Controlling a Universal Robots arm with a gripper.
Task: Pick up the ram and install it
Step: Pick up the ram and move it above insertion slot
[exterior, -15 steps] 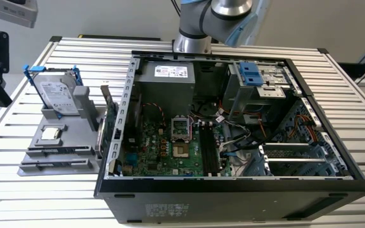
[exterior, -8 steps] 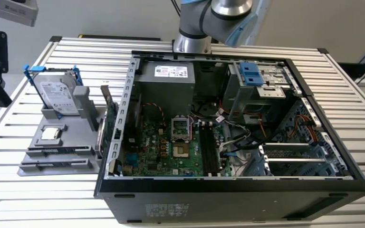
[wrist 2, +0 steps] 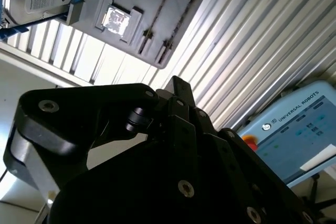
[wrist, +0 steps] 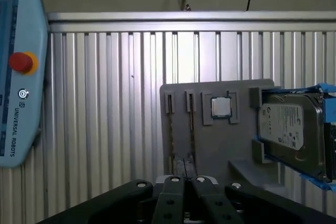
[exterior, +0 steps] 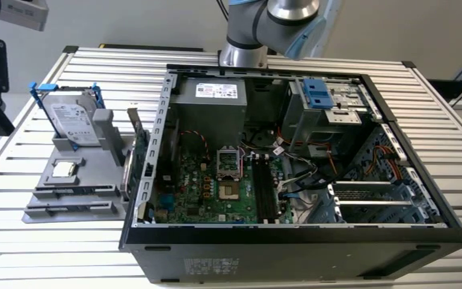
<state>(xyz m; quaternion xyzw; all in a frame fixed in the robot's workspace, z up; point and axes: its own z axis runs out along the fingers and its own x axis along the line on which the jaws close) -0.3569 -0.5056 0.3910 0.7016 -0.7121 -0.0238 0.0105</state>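
Step in hand: approach for pickup. The gripper [wrist: 186,182] hovers apart from the gray holder [wrist: 210,145] on the counter [wrist: 105,103], jaws nearly together and empty. I judge the ram [wrist: 170,129] to stand edge-on in a holder slot. Grasping it calls for wider jaws, squared to its long edge.

The counter [exterior: 94,66] is silvery white, ribbed with parallel slats, and the holder [exterior: 70,201] on it is plain grey. On the holder stands a silver hard drive [exterior: 74,120] in a blue frame [exterior: 36,89]. Beside the holder, the computer case [exterior: 295,253] is black around a green motherboard [exterior: 190,192]. The hand [wrist: 186,181] is black, and the teach pendant [wrist: 18,77] is pale blue with a red button [wrist: 21,61].
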